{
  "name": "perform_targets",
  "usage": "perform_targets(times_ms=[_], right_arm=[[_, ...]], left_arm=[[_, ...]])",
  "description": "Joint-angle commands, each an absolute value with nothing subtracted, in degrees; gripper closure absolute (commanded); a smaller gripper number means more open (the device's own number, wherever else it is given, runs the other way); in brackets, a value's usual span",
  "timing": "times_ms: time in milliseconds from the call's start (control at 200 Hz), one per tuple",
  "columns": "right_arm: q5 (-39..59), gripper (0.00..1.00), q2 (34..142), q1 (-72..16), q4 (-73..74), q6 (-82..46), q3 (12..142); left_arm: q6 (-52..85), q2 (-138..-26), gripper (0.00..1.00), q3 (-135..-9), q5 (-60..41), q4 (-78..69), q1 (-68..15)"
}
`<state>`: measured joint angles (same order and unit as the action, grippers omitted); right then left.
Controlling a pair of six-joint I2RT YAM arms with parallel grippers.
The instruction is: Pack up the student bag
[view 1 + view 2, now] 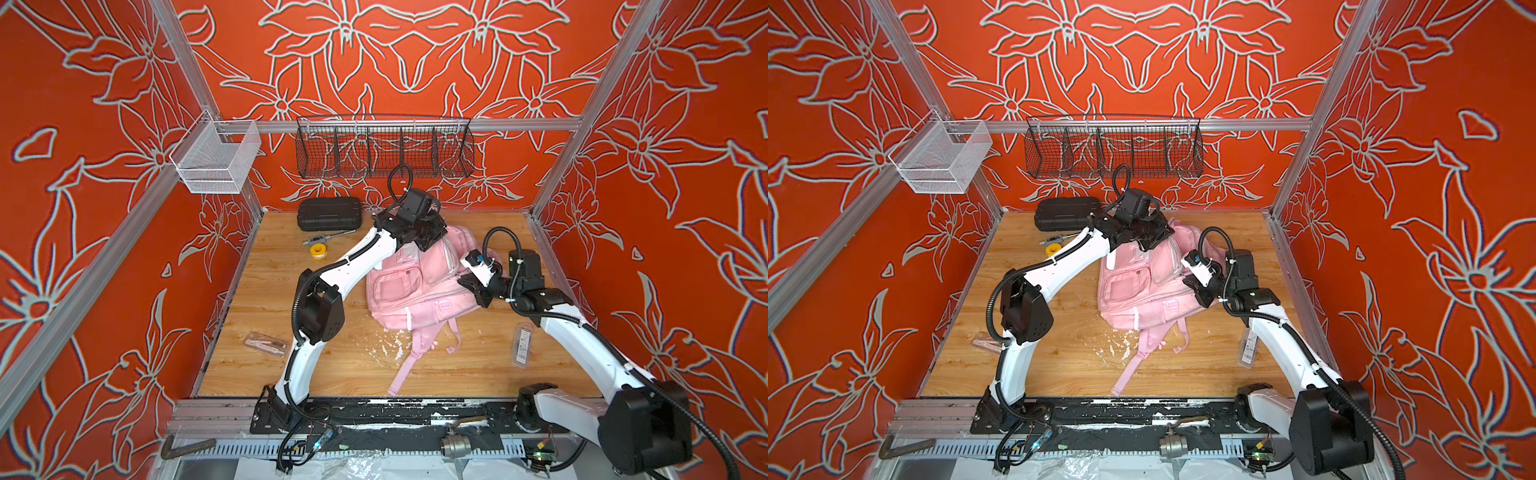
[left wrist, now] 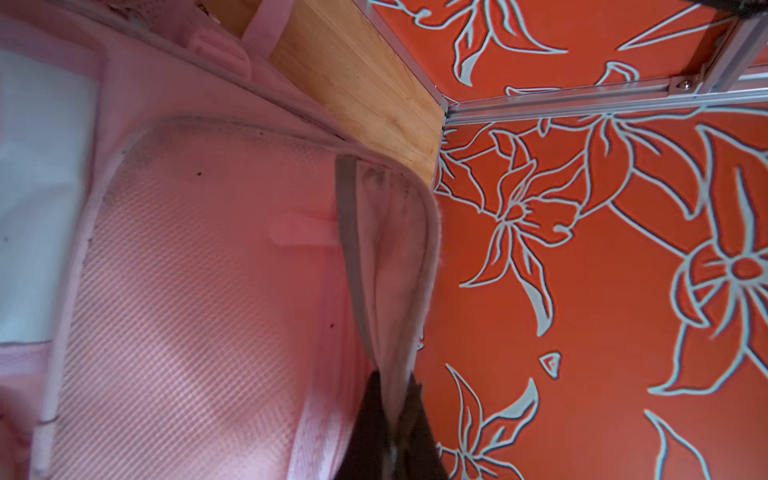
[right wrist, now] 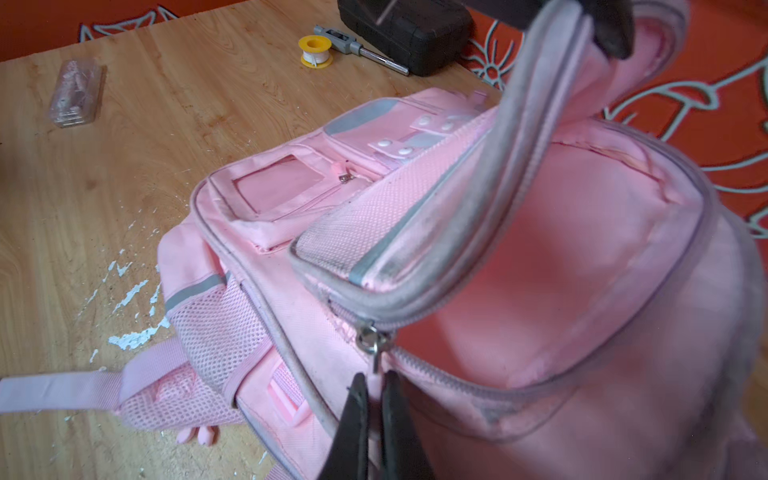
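Nearest the front edge, the pink straps [image 1: 405,370] trail loose across the table [image 1: 257,291], and behind them the student bag [image 1: 409,286] lies front-up in the middle, between the two arms, with its main compartment unzipped. The right end effector [image 3: 375,380] is closed on the zip puller [image 3: 372,349] at the bag's right side, apparently to anchor that end of the opening. Farther back, the left end effector [image 2: 392,390] is clamped on the grey-piped edge of the flap [image 3: 374,216] and holds it lifted off the body. Together the two grips seem meant to spread the mouth wide for loading. Only pink lining shows inside, so packing looks barely begun, and one arm will likely have to let go before anything can be fetched. The table is pale wood grain, with white flecks near the front. A clear case [image 1: 266,345] lies at front left and a flat packet [image 1: 523,345] at front right, both well apart from the bag. A yellow spool [image 1: 318,250], a metal tool [image 1: 328,239] and a black case [image 1: 329,214] sit at the far left. Beyond, a white mesh basket [image 1: 216,160] and a black wire basket [image 1: 384,149] hang on the frame rails before orange floral walls [image 1: 665,166].
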<state>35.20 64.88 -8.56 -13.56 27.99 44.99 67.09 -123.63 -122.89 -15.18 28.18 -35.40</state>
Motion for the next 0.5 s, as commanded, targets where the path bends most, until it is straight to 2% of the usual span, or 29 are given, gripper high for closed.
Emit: perform_targets(times_ms=[0,190,325,340,395,435,495], right_arm=[[32.7,1.0,61.9,-7.4,-12.3,27.4,46.4],[28.5,1.0,60.5,-6.9,-11.2,25.7,46.9],[34.9,1.0,60.3,-6.9,-12.2,29.3,46.6],[35.3,1.0,60.3,-6.9,-12.1,29.3,46.4],[35.8,1.0,60.2,-6.9,-11.6,28.9,45.8],[35.1,1.0,60.2,-6.9,-11.8,28.7,45.6],[34.6,1.0,60.0,-6.9,-11.5,28.7,45.1]], left_arm=[[66.4,-122.9,1.0,-127.5,-17.3,24.3,-35.0],[64.2,-125.6,1.0,-130.9,-20.9,27.8,-34.9],[62.8,-128.6,1.0,-133.7,-23.7,28.9,-34.8],[62.4,-129.0,0.95,-134.2,-23.8,29.1,-34.8],[61.0,-130.5,0.66,-136.7,-24.0,30.7,-35.0],[58.9,-131.2,0.56,-138.2,-24.4,30.9,-35.0],[55.0,-131.6,0.48,-140.0,-24.3,31.7,-35.0]])
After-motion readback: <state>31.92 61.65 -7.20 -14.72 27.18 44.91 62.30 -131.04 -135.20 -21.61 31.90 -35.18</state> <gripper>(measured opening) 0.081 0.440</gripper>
